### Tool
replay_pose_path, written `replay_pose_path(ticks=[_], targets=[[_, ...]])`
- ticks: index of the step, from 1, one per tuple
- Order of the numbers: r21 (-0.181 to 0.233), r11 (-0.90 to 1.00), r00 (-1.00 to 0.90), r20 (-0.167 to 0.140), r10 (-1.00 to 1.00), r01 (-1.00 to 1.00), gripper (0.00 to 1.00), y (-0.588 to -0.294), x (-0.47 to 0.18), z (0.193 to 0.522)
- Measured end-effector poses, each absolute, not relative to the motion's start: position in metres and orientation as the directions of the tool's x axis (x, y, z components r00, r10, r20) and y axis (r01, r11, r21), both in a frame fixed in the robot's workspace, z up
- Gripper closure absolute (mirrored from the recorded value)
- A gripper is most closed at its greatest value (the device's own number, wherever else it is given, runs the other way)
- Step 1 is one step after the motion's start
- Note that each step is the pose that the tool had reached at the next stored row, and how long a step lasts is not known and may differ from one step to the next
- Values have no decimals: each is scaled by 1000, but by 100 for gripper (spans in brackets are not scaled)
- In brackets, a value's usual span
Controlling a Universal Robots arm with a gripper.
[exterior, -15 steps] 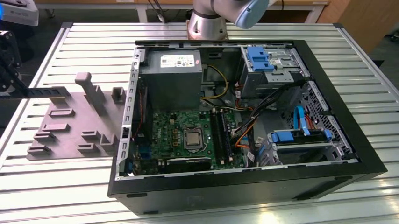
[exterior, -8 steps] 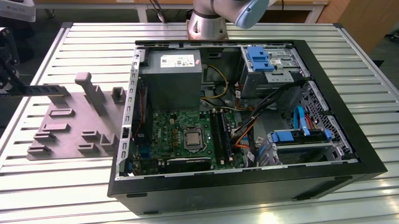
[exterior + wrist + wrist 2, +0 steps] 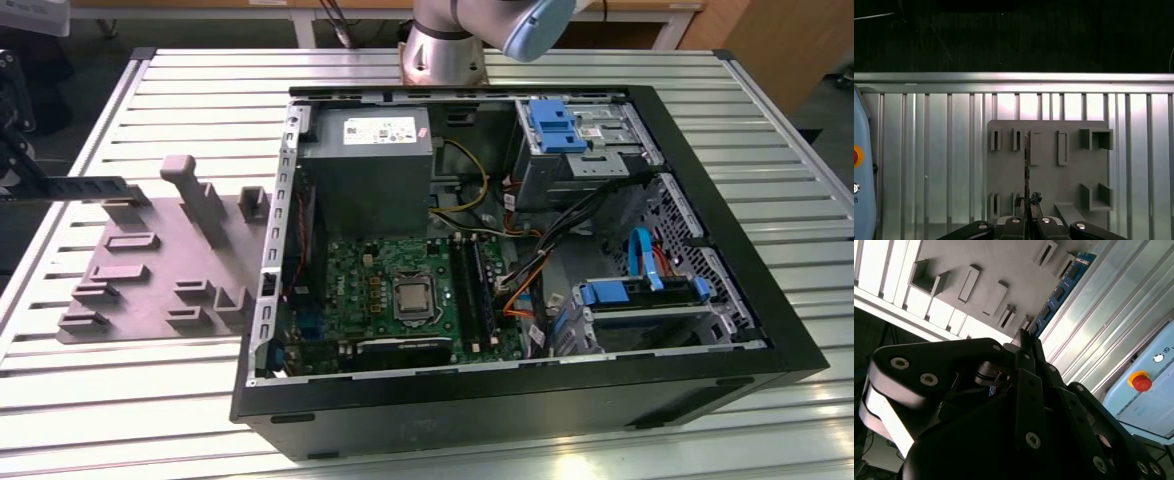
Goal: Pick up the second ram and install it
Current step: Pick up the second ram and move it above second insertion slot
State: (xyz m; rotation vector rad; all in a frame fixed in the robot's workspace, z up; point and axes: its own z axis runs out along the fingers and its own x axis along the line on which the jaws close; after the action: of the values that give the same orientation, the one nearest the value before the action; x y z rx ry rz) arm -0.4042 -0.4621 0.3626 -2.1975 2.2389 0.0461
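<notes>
tool (image 3: pixel 1026 340) gripping second ram (image 3: pixel 1059 292), over grey tray (image 3: pixel 1054 187)

Case (image 3: pixel 534 405) open on top: free drop to memory slots (image 3: pixel 470 285). Cable bundle (image 3: pixel 534 272) crowds exterior view's right, power supply (image 3: pixel 367 165) far side. Exterior view's left: fixture plate (image 3: pixel 147 265) blocks flank gripper (image 3: pixel 1027 205) clamping second ram (image 3: pixel 1026 165).

- The black metal gripper (image 3: pixel 1025 341) is clamped on one end of the second ram (image 3: pixel 1059 292), a thin blue circuit-board stick with black chips.
- The stick reaches beyond the fingertips, along the edge of a grey plastic plate with slotted holders (image 3: pixel 979 260).
- A ribbed silvery metal table (image 3: pixel 1114 315) lies beneath.
- A pale blue box (image 3: pixel 1154 410) with a round red button (image 3: pixel 1141 382) sits off to the gripper's side.
</notes>
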Motion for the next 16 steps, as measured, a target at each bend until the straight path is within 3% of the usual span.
replay_pose_path(ticks=[16], targets=[[18, 18, -19, -23, -1000, -1000, 86, -462, -404, 378]])
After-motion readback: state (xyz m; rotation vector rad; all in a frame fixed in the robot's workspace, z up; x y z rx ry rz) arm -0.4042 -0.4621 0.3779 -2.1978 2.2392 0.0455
